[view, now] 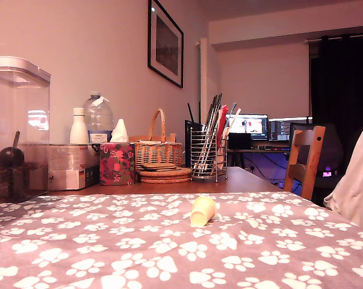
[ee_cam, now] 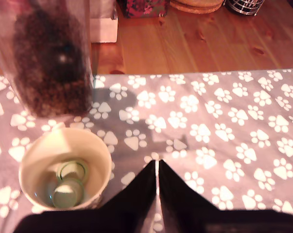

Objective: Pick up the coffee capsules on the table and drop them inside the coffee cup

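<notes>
The coffee cup (ee_cam: 64, 169) stands upright on the paw-print tablecloth (ee_cam: 224, 121), well in from the cloth's far edge, with two green coffee capsules (ee_cam: 70, 184) inside. Just beside it, the black gripper (ee_cam: 157, 167) hangs closed — fingers together, holding nothing.

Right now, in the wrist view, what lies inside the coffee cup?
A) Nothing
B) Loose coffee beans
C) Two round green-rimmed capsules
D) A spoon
C: the wrist view looks down into the open coffee cup and shows two round capsules at its bottom, while the pincer beside it is shut and holds nothing.
</notes>
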{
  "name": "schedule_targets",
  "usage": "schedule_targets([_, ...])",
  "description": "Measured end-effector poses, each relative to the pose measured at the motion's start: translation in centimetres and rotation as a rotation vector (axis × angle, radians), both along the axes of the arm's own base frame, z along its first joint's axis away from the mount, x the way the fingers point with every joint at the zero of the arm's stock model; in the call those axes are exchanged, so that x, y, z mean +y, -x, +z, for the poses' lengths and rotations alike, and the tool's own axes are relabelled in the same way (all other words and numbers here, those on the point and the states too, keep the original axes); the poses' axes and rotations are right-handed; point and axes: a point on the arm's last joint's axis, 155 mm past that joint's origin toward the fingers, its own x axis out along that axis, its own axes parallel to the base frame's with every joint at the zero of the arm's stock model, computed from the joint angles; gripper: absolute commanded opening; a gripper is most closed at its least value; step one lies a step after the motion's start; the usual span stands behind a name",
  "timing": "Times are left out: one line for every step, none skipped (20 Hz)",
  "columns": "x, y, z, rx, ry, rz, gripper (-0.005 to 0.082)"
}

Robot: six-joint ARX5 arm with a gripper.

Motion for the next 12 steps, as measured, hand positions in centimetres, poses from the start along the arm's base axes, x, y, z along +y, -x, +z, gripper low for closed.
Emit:
schedule_targets([0.0, -0.1, 0.2, -0.009, -0.003, -0.002, -0.0019])
schedule_targets([0.0, -0.2, 0.3, -0.016, -0.005, -0.003, -0.0019])
schedule_targets([0.0, -0.3, 0.5, -0.026, -0.006, -0.004, -0.0019])
schedule_targets([-0.2, -0.4, 0.7, -0.035, -0.003, -0.013, -0.0019])
schedule_targets([-0.6, -0.4, 0.8, -0.039, 0.002, -0.026, -0.0019])
schedule_targets([-1.1, -0.3, 0.7, -0.037, 0.004, -0.040, -0.0019])
schedule_targets([-1.6, -0.3, 0.8, -0.039, 0.005, -0.055, -0.0019])
schedule_targets([-2.1, -0.3, 0.9, -0.043, 0.006, -0.070, -0.0019])
schedule_targets([-2.7, -0.3, 1.0, -0.051, 0.006, -0.088, -0.0019])
schedule_targets([-3.4, -0.3, 1.2, -0.061, 0.006, -0.107, -0.0019])
schedule_targets([-4.0, -0.3, 1.3, -0.068, 0.006, -0.124, -0.0019])
schedule_targets([-4.6, -0.3, 1.3, -0.073, 0.007, -0.140, -0.0019])
